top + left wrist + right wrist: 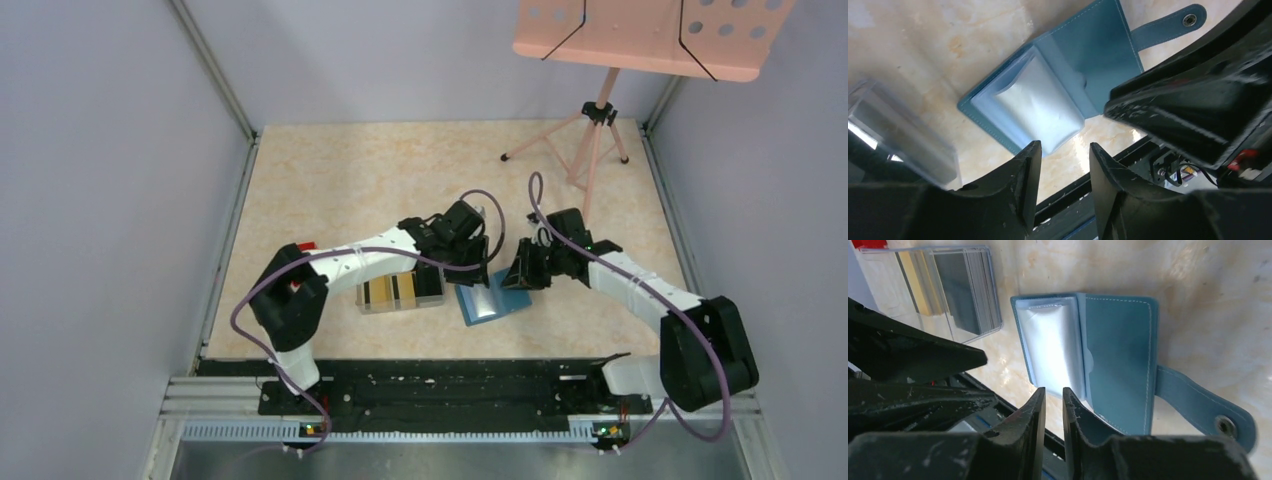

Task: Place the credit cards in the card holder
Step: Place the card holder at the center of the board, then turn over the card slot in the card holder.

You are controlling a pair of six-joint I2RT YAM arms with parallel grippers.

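We are holding both grippers over the open holder (490, 298), which is lying flat on the table (330, 180) between them. The cards (398, 291) are still in the clear box (975, 332), just to the left of the holder, their long edges pointing away from us. Our left gripper (1064, 165) is nearer to them; it is slightly parted and holding nothing. The right gripper (1053, 402) is almost closed and empty, hanging above the holder's near edge.

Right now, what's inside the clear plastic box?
The clear box holds the credit cards stacked on edge: gold, dark and pale grey ones show through its wall. How many there are can't be counted. The card holder lies open beside it.
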